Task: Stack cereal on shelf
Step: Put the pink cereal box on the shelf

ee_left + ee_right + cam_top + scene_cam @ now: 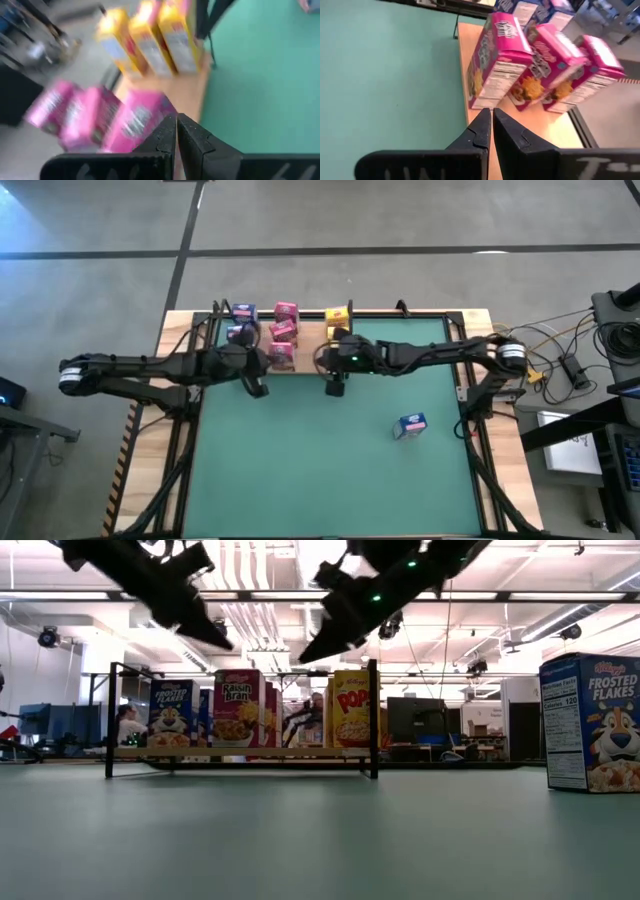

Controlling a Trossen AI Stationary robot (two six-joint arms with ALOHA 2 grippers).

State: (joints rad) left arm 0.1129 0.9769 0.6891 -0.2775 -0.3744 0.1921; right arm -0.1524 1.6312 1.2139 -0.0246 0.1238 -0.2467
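Blue box [410,425] alone on the green mat [300,470] toward the table's right edge, the last cereal off the shelf [310,355]. Both arms hover empty by the shelf's front edge, left gripper [255,387] and right gripper [334,388] pinched closed; the right sits nearer that box.

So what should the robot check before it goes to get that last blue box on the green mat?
1. Left tool empty, fingers shut: ok.
2. Right tool empty, fingers shut: ok, but must open first.
3. Lone blue cardboard cereal box on the green table mat, nothing near it: ok.
4. Pink cardboard boxes standing on the light-wood shelf panel: ok.
5. Yellow cardboard boxes on shelf: ok.
6. Free shelf room beside the blue ones: cannot tell.
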